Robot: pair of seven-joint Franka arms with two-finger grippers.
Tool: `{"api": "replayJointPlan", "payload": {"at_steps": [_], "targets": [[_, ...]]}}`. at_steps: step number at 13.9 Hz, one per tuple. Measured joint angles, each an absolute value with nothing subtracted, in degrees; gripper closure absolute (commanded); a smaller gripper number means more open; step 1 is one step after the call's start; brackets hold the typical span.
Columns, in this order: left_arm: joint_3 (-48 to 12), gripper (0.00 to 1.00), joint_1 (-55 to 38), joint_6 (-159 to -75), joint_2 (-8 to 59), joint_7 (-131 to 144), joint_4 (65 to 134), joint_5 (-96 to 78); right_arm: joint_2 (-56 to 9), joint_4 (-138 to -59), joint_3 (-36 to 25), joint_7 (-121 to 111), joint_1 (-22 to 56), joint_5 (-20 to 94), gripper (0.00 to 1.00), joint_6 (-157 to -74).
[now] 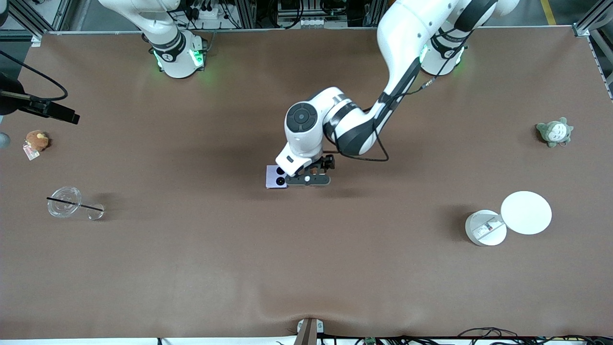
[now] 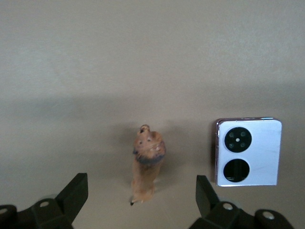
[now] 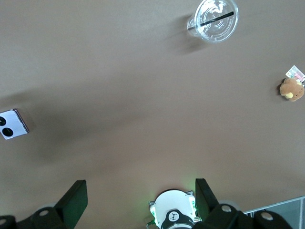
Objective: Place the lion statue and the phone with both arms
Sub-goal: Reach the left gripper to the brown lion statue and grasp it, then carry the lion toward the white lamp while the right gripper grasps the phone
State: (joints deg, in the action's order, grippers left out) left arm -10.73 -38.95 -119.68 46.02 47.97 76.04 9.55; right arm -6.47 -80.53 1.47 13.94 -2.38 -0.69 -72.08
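The lion statue (image 2: 147,167), a small orange-brown figurine with a darker head, rests on the brown table mid-table. It is mostly hidden under the gripper in the front view (image 1: 313,168). The pale lilac phone (image 1: 276,177) lies flat beside it, toward the right arm's end, camera rings up; it also shows in the left wrist view (image 2: 248,152) and the right wrist view (image 3: 13,124). My left gripper (image 2: 142,200) hangs open just over the lion, one finger on each side and apart from it; it shows in the front view too (image 1: 311,175). My right gripper (image 3: 140,200) is open and empty, held high over the table.
A brown plush toy with a tag (image 1: 36,140) and a clear cup with a black straw (image 1: 64,202) lie at the right arm's end. A grey-and-white plush (image 1: 554,132), a white round container (image 1: 485,228) and its lid (image 1: 526,212) lie at the left arm's end.
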Motion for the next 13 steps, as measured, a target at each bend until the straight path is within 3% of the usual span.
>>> {"api": "replayJointPlan", "payload": {"at_steps": [2,3,5,7,8,13], "targets": [[-10.5,0.02,-38.9,-121.9,47.6,46.9,75.8,10.5,-8.6,-80.6,1.6,13.9,-2.3,1.9,0.0,-72.2],[-10.5,0.12,-38.9,-122.5,48.3,46.7,75.7,11.6,-9.8,-80.6,1.6,13.9,-2.2,3.9,0.0,-72.3],[-10.5,0.4,-38.9,-123.2,49.5,46.6,75.6,13.1,-12.4,-80.6,1.6,13.9,-2.0,6.1,0.0,-72.8],[-10.5,0.88,-39.0,-123.4,50.3,46.5,75.6,13.7,-15.0,-80.6,1.6,13.8,-0.8,6.4,0.0,-74.9],[-10.5,1.0,-39.0,-123.5,50.5,46.5,75.6,13.8,-16.3,-80.6,1.6,13.8,0.0,6.4,0.0,-76.2],[-10.4,1.0,-38.8,-122.6,50.3,46.5,74.6,14.1,-18.8,-80.4,1.7,13.9,2.8,6.6,0.0,-77.7]]}}
